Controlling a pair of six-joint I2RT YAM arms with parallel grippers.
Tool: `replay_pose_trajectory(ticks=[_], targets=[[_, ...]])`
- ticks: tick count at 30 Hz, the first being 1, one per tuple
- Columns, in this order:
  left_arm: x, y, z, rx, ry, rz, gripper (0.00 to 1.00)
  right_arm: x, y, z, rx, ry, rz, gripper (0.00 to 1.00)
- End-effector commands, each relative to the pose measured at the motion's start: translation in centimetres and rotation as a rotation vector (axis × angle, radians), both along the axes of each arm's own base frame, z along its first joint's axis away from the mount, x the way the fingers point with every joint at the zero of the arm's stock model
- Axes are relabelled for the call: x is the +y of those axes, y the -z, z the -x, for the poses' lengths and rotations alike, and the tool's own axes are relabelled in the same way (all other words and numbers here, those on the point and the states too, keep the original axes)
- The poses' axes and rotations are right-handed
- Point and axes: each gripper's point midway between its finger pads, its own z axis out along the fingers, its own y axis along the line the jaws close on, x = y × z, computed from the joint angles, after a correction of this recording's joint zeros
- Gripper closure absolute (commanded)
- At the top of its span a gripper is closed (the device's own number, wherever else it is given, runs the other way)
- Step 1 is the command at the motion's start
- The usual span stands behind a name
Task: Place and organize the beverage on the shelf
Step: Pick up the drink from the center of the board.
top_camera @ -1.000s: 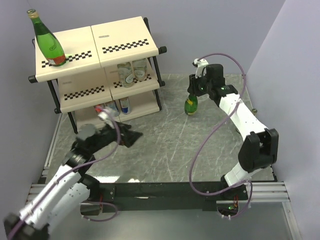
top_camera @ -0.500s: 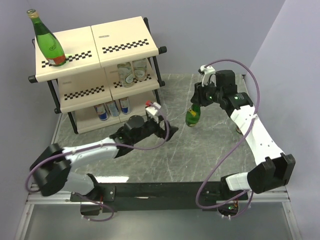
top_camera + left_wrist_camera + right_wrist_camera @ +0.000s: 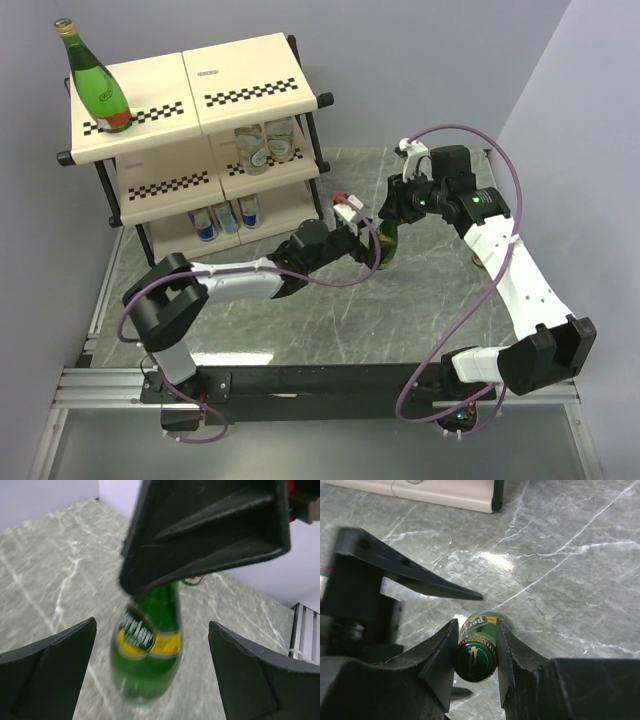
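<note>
Green glass bottle (image 3: 148, 682) bears a yellow "Perrier" label (image 3: 149, 641).

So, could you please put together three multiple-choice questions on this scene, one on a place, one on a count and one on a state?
1. Where on the shelf does the shelved green bottle stand?
A. top tier, left end
B. middle tier
C. bottom tier

2. How many slim cans stand on the bottom tier?
A. one
B. three
C. five

3. What is the right gripper doing?
A. hanging open, holding nothing
B. shut on the top of the second green bottle
C. shut on a can

Answers:
1 A: it stands upright on the left end of the top panel.
2 B: three show side by side in the top view.
3 B: in the right wrist view, its jaws clamp the bottle at its cap.
</note>
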Motion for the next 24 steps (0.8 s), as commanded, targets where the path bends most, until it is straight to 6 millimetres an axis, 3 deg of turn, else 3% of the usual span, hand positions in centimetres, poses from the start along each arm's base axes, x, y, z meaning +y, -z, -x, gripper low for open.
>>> replay_pose_trajectory(ticks=[1, 10, 18, 24], targets=[[-2.2, -2.1, 0.1, -0.074, 0.031, 0.049, 0.01, 1.4, -8.3, 0.0, -0.221, -0.039, -0.121, 1.0], [-3.6, 0.0, -0.6, -0.129, -0.011, -0.008, 0.01, 1.7, -9.9, 0.8, -0.231, -0.052, -0.16, 1.0], [-3.3, -1.2, -0.5, -0.164, -0.015, 0.037, 0.01, 1.8, -9.9, 0.9, -0.229, -0.053, -0.167, 1.0], [-3.4, -0.8, -0.4, -0.163, -0.01, 0.02, 0.06, 2.0, -10.2, 0.9, -0.219, -0.046, -0.191, 1.0]])
